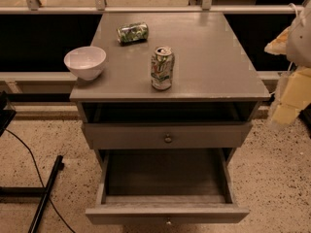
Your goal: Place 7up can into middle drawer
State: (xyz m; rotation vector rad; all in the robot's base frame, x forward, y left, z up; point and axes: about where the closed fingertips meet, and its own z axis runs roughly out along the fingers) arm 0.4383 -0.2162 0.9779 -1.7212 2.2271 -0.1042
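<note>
The 7up can (162, 68) is standing upright near the front edge of the grey cabinet top (214, 57), just right of a white bowl (85, 62) and well in front of a darker green can (132, 33) that is lying on its side. Far below it, the middle drawer (167, 213) is sitting pulled out, showing its dark floor beneath a closed drawer front with a round knob (167, 136). The gripper (290, 101) is hanging at the right edge of the view, level with the cabinet's front and well apart from the can; whether it is parted or closed together cannot be told, and it is holding nothing that can be seen. The can is looking like thin aluminium: light, smooth and rather slippery, with walls that are likely to dent under a hard squeeze. Whether it is full or empty is not showing. The best hold is probably across the straight mid-body, from the side, below the shiny tapered top, with only moderate pressure. Its label is showing green markings on pale silver-white, consistent with 7up, though the lettering is not reading clearly. The lying can is showing a green-and-white pattern with no legible writing.
</note>
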